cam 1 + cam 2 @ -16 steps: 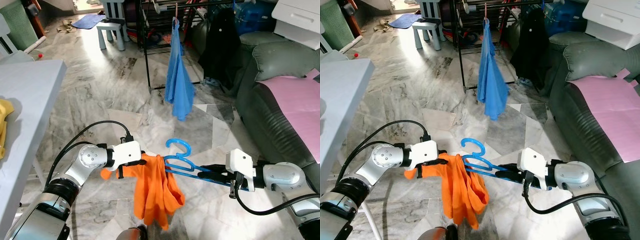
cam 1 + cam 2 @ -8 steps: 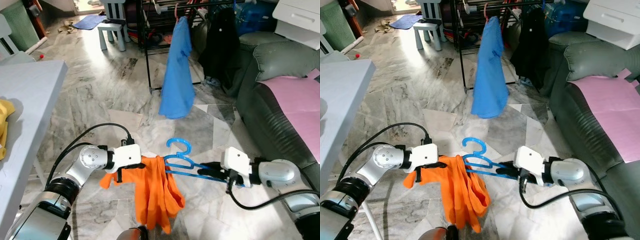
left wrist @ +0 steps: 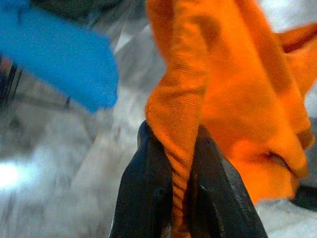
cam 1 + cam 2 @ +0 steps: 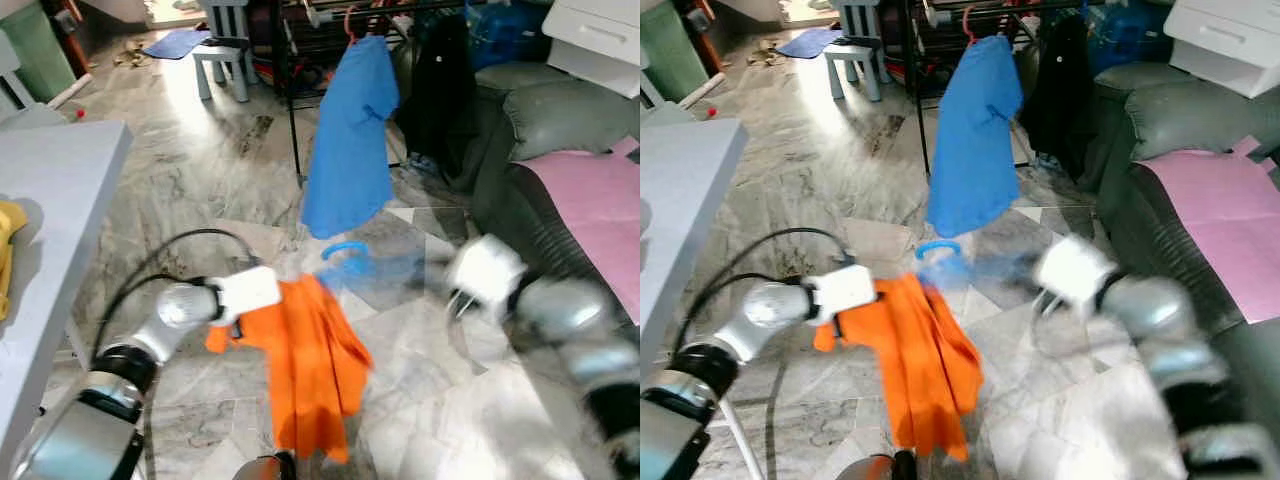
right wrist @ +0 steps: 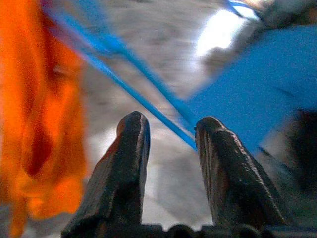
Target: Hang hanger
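A blue hanger [image 4: 345, 252] carries an orange garment [image 4: 310, 360] low over the marble floor, blurred by motion. My left gripper [image 3: 173, 144] is shut on a fold of the orange garment [image 3: 237, 99] at the hanger's left end. At the hanger's right end, my right gripper [image 5: 171, 124] has let go of the blue hanger's thin bar [image 5: 138, 96], its fingers open; that arm [image 4: 490, 275] is a smear. Beyond stands a black clothes rack [image 4: 293, 110] with a blue shirt [image 4: 350, 150] hanging from its rail.
A dark grey sofa [image 4: 540, 130] with a pink cloth [image 4: 595, 190] runs along the right. On the left stands a grey table [image 4: 60, 190] with a yellow cloth [image 4: 8, 250] at its edge. Black clothes [image 4: 440, 90] hang by the rack, and a small stool [image 4: 225, 60] stands further back.
My right arm has swung up and toward the rack and let go of the hanger, now blurred. The orange garment and left gripper shifted a little. The blue shirt looks nearer and billowed out.
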You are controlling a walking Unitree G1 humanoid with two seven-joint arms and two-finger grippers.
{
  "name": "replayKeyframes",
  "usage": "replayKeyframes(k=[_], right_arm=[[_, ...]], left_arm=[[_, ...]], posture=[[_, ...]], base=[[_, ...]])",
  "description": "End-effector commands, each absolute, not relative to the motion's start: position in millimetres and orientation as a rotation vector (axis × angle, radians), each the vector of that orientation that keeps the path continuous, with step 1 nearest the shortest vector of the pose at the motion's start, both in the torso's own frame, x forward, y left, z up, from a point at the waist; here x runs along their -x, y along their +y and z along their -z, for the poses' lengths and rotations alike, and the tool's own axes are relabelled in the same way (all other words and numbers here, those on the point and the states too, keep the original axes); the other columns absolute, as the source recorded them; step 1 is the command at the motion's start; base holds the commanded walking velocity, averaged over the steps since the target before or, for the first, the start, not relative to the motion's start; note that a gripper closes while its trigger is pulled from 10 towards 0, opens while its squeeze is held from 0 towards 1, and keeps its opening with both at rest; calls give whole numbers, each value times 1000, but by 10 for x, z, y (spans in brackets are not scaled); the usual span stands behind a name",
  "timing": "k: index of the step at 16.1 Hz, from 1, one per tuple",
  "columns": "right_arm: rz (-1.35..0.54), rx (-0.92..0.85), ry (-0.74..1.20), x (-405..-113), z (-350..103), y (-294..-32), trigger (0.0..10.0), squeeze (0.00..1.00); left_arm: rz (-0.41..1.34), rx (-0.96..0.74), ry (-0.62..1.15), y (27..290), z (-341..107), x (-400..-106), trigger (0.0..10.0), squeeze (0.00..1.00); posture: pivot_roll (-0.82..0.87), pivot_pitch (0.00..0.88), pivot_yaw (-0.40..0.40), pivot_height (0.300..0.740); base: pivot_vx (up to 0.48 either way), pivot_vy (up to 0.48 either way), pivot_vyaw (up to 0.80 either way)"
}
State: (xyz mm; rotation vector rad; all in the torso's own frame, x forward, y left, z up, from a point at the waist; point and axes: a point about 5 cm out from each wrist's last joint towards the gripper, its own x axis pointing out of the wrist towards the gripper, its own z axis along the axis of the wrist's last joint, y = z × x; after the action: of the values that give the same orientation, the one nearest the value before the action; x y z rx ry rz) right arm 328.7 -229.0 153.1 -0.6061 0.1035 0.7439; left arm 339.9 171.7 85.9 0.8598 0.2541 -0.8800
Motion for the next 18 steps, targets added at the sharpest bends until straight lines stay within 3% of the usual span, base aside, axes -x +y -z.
replayKeyframes(k=[1, 5, 6, 10, 11, 14, 16, 17, 18], right_arm=[[-661, 587, 54, -3366, -1711, -2405, 10000, 1000], [-562, 644, 31, -3416, -1692, -2431, 10000, 1000], [-423, 510, -9, -3475, -1663, -2389, 10000, 1000], [-301, 142, -43, -3380, -1376, -2043, 10000, 1000], [-284, 115, -38, -3368, -1341, -2007, 10000, 0], [-236, 14, 98, -3305, -1067, -1781, 10000, 0], [-270, -62, 120, -3283, -1009, -1709, 10000, 0], [-296, -106, 163, -3272, -966, -1690, 10000, 0], [-285, -144, 175, -3266, -950, -1688, 10000, 0]], left_arm=[[838, -857, 256, 1791, -874, -3411, 0, 0], [820, -844, 265, 1805, -810, -3377, 0, 0], [786, -811, 257, 1827, -810, -3378, 0, 0], [764, -664, 237, 1817, -832, -3364, 0, 0], [759, -653, 235, 1810, -829, -3363, 0, 0], [727, -515, 186, 1694, -897, -3403, 0, 0], [811, -473, 129, 1553, -1022, -3394, 0, 0], [858, -477, 103, 1486, -1082, -3380, 431, 0], [885, -470, 68, 1416, -1166, -3373, 2784, 0]], posture=[[-77, 72, 47, 740], [-76, 73, 41, 740], [-75, 74, 40, 740], [-60, 79, 39, 740], [-61, 79, 38, 740], [-65, 79, 38, 740], [-60, 83, 34, 740], [-55, 85, 31, 740], [-53, 86, 29, 740]], base=[[0, 0, 0], [0, 0, 0], [0, 0, 0], [0, 0, 0], [0, 0, 0], [0, 0, 0], [0, 0, 0], [0, 0, 0], [0, 0, 0]])
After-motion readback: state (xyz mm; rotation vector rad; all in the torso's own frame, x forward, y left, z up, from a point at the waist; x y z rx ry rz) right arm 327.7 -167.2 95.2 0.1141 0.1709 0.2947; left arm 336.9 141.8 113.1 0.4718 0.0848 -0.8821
